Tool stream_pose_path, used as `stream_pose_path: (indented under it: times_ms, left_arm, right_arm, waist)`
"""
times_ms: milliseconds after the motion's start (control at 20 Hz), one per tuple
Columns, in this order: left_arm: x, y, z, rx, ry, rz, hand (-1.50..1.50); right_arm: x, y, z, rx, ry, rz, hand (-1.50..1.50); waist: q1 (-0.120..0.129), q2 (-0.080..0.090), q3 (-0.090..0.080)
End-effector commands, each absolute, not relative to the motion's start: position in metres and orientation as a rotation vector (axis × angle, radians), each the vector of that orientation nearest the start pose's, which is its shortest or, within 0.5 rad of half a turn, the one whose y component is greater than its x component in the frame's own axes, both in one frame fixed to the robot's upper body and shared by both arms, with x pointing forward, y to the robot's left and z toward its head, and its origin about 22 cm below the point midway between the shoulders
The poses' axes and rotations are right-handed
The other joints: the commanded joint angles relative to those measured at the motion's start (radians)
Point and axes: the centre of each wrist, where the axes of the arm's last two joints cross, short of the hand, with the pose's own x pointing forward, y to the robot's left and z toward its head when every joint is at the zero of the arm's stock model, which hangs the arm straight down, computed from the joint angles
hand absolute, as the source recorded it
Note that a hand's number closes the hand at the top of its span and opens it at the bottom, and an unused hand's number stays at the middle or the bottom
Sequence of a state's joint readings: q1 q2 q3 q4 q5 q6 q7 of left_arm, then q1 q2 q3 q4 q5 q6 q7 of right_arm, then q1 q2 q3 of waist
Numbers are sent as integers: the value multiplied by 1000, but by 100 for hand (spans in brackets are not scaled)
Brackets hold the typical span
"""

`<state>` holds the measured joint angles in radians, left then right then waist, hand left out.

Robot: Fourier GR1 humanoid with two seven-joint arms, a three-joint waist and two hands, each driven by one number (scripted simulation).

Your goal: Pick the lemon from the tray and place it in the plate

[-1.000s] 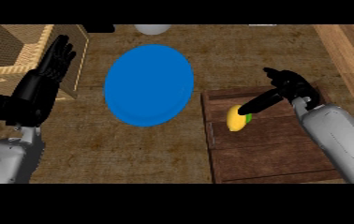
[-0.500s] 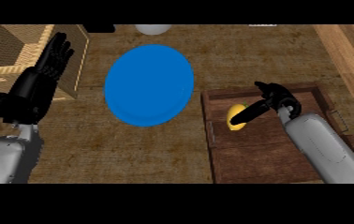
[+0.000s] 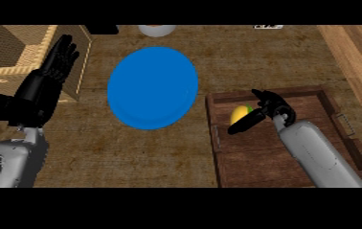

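Observation:
The yellow lemon [image 3: 240,113] lies in the left part of the brown wooden tray [image 3: 297,93] at the right. My right hand [image 3: 267,112] is over the tray, right beside the lemon. Its thumb reaches across the lemon's near side and the fingers are at the lemon's far right side, so part of the fruit is hidden. The round blue plate [image 3: 152,86] lies on the counter left of the tray, with nothing on it. My left hand [image 3: 44,85] rests open at the left edge, fingers up, away from the plate.
A woven box [image 3: 28,48] stands at the far left behind my left hand. A white bowl [image 3: 156,30] sits at the top edge beyond the plate. A light wooden strip [image 3: 345,48] runs along the right side.
My right hand has slid left across the tray and curled round the lemon, which has shifted slightly towards the tray's far side. The left hand has hardly moved.

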<state>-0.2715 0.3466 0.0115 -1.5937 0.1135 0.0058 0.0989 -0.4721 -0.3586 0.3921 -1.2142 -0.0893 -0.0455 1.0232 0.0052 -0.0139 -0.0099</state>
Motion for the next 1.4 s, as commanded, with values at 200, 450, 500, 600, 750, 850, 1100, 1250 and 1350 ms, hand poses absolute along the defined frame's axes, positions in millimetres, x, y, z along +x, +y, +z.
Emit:
stream_pose_path:
  times_ms: [200,450,500,600,750,850,1100,1250,1350]
  left_arm:
    - [297,286,116,115,-1746,-237,0]
    - [297,275,103,126,-1750,-254,0]
    - [296,286,104,122,-1734,-240,0]
    - [297,292,112,153,-1739,-228,0]
    - [292,301,100,189,-1721,-200,0]
    - [295,301,103,207,-1713,-180,0]
    - [288,296,103,206,-1717,-182,0]
    - [285,315,95,209,-1711,-188,0]
    - [297,297,111,208,-1731,-195,0]
  right_arm:
    - [339,-204,5,-423,-586,431,150]
    - [358,-212,19,-626,-626,439,150]
    - [342,-200,5,-668,-663,432,150]
    - [306,-200,-9,-811,-640,510,150]
    - [267,-198,-35,-1013,-608,652,150]
    - [249,-211,-40,-1121,-609,728,150]
    - [209,-176,-16,-1203,-781,666,150]
    - [196,-160,29,-1198,-896,629,150]
    - [189,-148,52,-1223,-1048,598,150]
  waist:
    - [5,16,10]
    - [9,19,10]
    - [4,16,10]
    - [-22,6,8]
    - [-58,-9,3]
    - [-91,-15,2]
    - [-81,-18,4]
    - [-71,-11,4]
    - [-66,-6,6]
